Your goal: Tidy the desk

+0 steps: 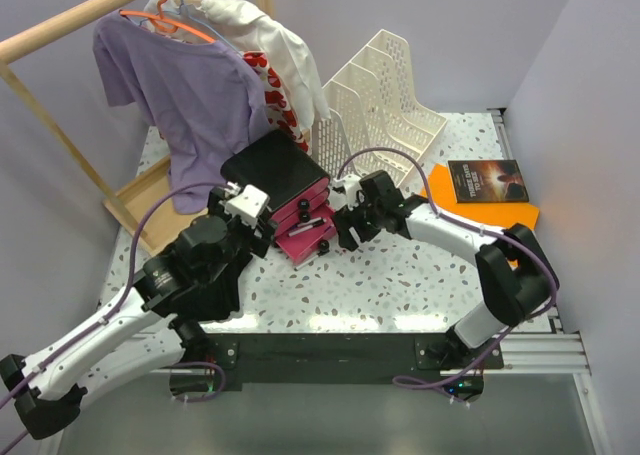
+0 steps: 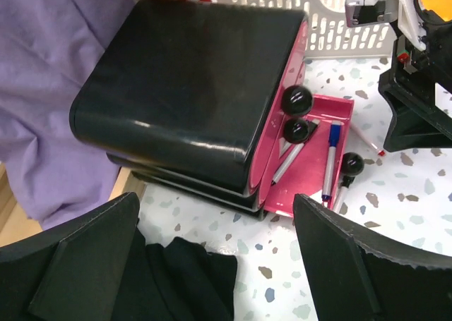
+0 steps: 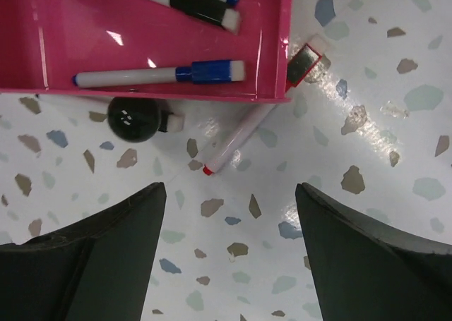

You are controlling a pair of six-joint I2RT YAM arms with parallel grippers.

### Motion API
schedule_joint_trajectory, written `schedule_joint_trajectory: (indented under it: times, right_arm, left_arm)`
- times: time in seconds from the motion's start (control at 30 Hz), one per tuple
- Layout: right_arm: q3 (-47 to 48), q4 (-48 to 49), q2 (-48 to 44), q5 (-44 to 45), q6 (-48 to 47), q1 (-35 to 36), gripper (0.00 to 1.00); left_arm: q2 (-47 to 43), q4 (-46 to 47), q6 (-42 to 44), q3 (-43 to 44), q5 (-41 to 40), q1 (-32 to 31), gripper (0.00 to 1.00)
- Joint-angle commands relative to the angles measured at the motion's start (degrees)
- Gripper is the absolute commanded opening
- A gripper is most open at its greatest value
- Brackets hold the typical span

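**Drawer open, two markers left outside it**

The speckled white surface takes up the middle of the top view, from the arm bases at the near edge to the back wall, and everything to be tidied is carried on it. Near its centre a black drawer unit is set. Its pink bottom drawer is pulled out toward the near edge, evidently so that pens can be dropped in from above. A blue-capped marker and a few others are already laid inside.

One red-tipped marker lies on the surface just outside the drawer's front wall, beside the drawer's black knob. The right fingers are held spread and empty directly over this loose marker, which is judged to be the next thing to be lifted in.

The left fingers are likewise spread wide with nothing between them, poised over the unit's near side (perhaps to steady it, though no contact can be made out from the wrist view).

Farther out, a white file rack stands behind the unit. A book rests on an orange folder at the right edge. A purple shirt is hung just beside the unit on the left.
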Motion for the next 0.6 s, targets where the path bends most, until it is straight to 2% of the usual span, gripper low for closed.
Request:
schedule_joint_trajectory:
  times: [0.0,0.17,0.47,0.57]
  right_arm:
    - [-1.49,8.31,1.12,10.77,11.13,1.47,0.77]
    - [-2.72,11.47,2.00,12.97,14.38,1.55,0.74]
    - [-1.14,10.86,7.36,14.10,15.53,2.96,0.72]
    - [-1.32,10.86,8.07,17.09,15.01,3.22,0.67]
  left_arm:
    - [-4.94,3.85,0.20,-5.50,-3.67,0.00,0.96]
    - [-7.50,5.35,-0.86,-7.88,-3.32,0.09,0.97]
    - [-7.33,5.52,-0.77,-8.15,-3.76,0.53,0.97]
    - [-7.33,5.61,-0.68,-8.23,-3.67,0.79,0.97]
